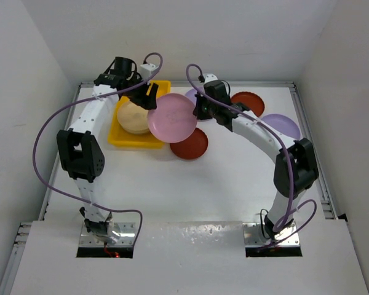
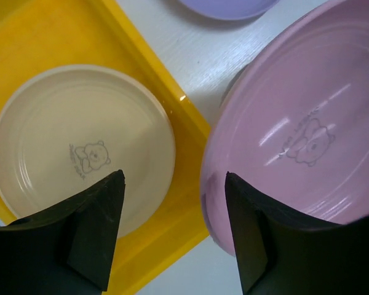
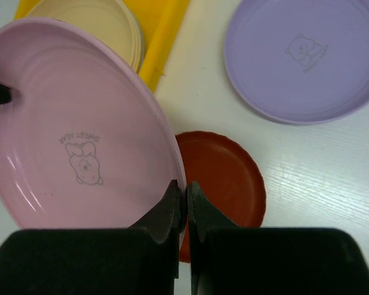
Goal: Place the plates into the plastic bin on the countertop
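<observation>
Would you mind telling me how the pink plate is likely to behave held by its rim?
Probably stiff and light: the pink plate looks unbent though the right gripper pinches only one spot on its rim. Its surface shows glossy highlights, so it may slip or pivot in that grip.

A lab-style robot test cell; plain white panels (image 1: 172,37) box in a white countertop (image 1: 190,190) edged by metal rails (image 1: 325,196) at 3 and 9 o'clock; left arm (image 1: 80,153) and right arm (image 1: 292,166) bolted at 6 o'clock.

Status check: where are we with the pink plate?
Right gripper shut on pink plate rim. Left gripper open beside it. Plate held beside plastic bin, cream plate inside.
</observation>
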Tool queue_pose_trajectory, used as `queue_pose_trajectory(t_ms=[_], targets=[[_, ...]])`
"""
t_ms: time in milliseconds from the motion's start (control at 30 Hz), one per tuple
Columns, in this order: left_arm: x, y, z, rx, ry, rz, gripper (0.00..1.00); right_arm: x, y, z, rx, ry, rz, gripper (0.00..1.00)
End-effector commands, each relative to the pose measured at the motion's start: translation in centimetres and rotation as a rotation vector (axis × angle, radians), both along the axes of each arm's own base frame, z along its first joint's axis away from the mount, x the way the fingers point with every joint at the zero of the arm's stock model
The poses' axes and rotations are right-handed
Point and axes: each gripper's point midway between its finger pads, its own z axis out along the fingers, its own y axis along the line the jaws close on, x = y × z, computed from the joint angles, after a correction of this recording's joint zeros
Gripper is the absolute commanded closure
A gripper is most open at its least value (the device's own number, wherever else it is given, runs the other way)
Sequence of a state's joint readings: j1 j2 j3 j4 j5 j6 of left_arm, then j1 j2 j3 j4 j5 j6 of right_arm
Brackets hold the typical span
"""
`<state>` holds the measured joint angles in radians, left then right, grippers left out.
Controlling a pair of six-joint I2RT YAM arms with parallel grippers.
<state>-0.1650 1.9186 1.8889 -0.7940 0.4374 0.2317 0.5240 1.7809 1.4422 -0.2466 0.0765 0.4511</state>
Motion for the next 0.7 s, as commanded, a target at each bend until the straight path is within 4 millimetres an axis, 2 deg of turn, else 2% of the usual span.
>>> queue_pose_trajectory(t_ms=[0, 67, 167, 200, 300, 367, 400, 467, 500, 533, 567, 600, 633, 667], targets=[[0.3, 0.5, -0.3, 0.046, -0.017, 0.019, 0.33, 1.3, 1.8, 5.5, 0.154, -0.113, 0.03, 1.0], [0.1, 0.0, -0.2, 0.021, -0.013, -0.004, 0.35, 0.8, 2.6, 5.1, 0.183, -0.086, 0.061, 1.0], [0.0, -0.2, -0.1, 0.006, -0.007, -0.008, 0.56, 0.5, 3.1, 4.7, 0.224, -0.069, 0.064, 1.0], [0.0, -0.2, -0.1, 0.006, -0.007, -0.008, 0.7, 0.6, 3.0, 4.7, 0.23, -0.069, 0.06, 1.0], [0.0, -0.4, -0.5, -0.004, 0.008, -0.008, 1.0, 0.6, 3.2, 4.6, 0.255, -0.065, 0.058, 1.0], [0.1, 0.0, -0.5, -0.009, 0.013, 0.008, 1.0, 0.7, 3.2, 4.2, 0.257, -0.056, 0.055, 0.95], [0.1, 0.0, -0.5, -0.015, 0.019, 0.015, 1.0, 0.8, 3.1, 3.9, 0.255, -0.051, 0.054, 0.77], [1.0, 1.8, 0.1, -0.045, 0.027, 0.092, 1.0, 0.9, 3.2, 3.7, 0.258, -0.05, 0.052, 0.5], [1.7, 2.6, -0.3, -0.055, 0.041, 0.123, 1.0, 0.9, 3.1, 3.2, 0.255, -0.04, 0.045, 0.34], [2.9, 3.5, 1.0, -0.073, 0.007, 0.155, 1.0, 1.1, 2.7, 2.9, 0.252, -0.035, 0.032, 0.28], [3.8, 5.6, 1.2, -0.093, 0.01, 0.22, 1.0, 1.1, 2.6, 2.8, 0.251, -0.032, 0.025, 0.25], [4.6, 7.0, 1.3, -0.098, 0.007, 0.262, 1.0, 1.6, 1.6, 2.2, 0.25, -0.021, -0.016, 0.23], [5.4, 8.4, 1.5, -0.102, 0.002, 0.303, 1.0, 1.7, 1.3, 2.2, 0.262, -0.016, -0.035, 0.15], [6.7, 9.8, 1.7, -0.109, -0.018, 0.347, 1.0, 1.7, 0.9, 1.6, 0.268, 0.002, -0.061, 0.15]])
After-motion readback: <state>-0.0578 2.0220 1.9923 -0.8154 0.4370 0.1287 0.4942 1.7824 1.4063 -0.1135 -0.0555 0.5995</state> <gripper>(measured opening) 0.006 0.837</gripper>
